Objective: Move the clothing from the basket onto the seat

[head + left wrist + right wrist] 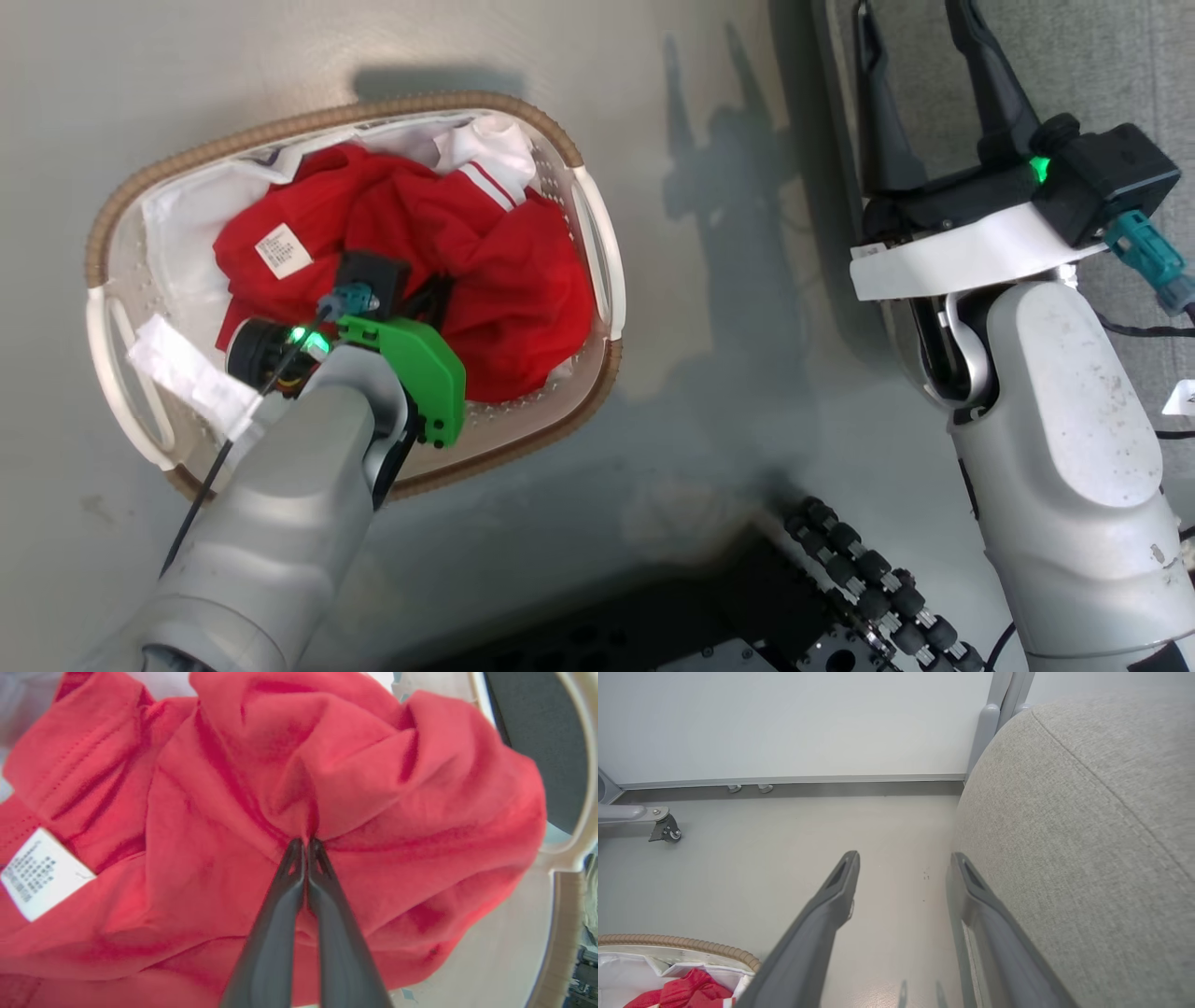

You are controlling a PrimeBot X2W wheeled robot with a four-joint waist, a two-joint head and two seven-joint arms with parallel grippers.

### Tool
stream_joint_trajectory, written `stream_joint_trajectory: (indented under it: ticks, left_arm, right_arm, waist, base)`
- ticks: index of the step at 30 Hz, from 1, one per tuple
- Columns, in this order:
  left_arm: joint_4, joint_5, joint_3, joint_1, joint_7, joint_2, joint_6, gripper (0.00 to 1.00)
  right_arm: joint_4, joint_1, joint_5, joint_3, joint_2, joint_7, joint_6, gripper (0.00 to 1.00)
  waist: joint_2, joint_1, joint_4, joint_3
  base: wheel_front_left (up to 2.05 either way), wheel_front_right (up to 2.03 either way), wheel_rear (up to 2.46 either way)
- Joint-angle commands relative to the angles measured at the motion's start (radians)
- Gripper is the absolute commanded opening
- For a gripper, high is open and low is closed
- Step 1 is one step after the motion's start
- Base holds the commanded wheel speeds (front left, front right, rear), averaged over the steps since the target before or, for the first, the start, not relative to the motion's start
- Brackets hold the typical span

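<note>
the left gripper (306,845) is pinched tight on a fold of the red clothing (523,280), which lies heaped in the basket (280,126). the right gripper (903,858) hangs spread wide beside the seat (1087,812).

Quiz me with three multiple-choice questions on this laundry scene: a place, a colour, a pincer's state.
1. Where is the red clothing? A on a hook; B in the basket; C in a drawer.
2. What colour is the basket's rim? A brown; B blue; C black.
3. The left pincer is: A wide open; B shut on the clothing; C gripping a cup.
Answers: 1 B, it fills the basket. 2 A, the woven rim is brown. 3 B, it pinches a red fold.
</note>
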Motion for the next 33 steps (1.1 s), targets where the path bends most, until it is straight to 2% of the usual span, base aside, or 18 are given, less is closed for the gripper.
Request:
stream_joint_trajectory:
  ticks: [1,8,16,23,33]
  left_arm:
    - [0.005,-0.012,-0.010,0.020,-0.013,0.013,-0.002,0.00]
    - [0.014,-0.071,-0.047,0.091,-0.051,0.013,-0.002,0.00]
    - [-0.021,-0.112,-0.029,0.171,-0.069,0.007,-0.002,0.00]
    - [-0.136,-0.038,0.072,0.244,-0.069,0.021,-0.001,0.00]
    - [-0.379,0.176,0.299,0.397,-0.069,0.012,0.005,0.00]
  right_arm:
    - [0.007,0.011,-0.010,-0.001,-0.003,-0.002,-0.001,1.00]
    - [0.042,0.048,-0.024,0.011,-0.003,-0.002,-0.001,1.00]
    - [0.085,0.110,-0.056,0.025,-0.004,-0.002,-0.001,1.00]
    - [0.118,0.173,-0.073,0.033,-0.004,-0.002,-0.001,1.00]
    - [0.152,0.250,-0.098,0.070,-0.013,-0.002,-0.001,1.00]
  waist:
    - [0.0000,-0.0001,0.007,-0.040]
    - [0.0000,-0.0001,0.022,-0.158]
    - [0.0000,-0.0001,0.071,-0.314]
    - [0.0000,-0.0001,0.124,-0.435]
    - [0.0000,-0.0001,0.166,-0.589]
  base:
    - [0.00,0.00,0.00]
    - [0.00,0.00,0.00]
    - [0.00,0.00,0.00]
    - [0.00,0.00,0.00]
    - [0.00,0.00,0.00]
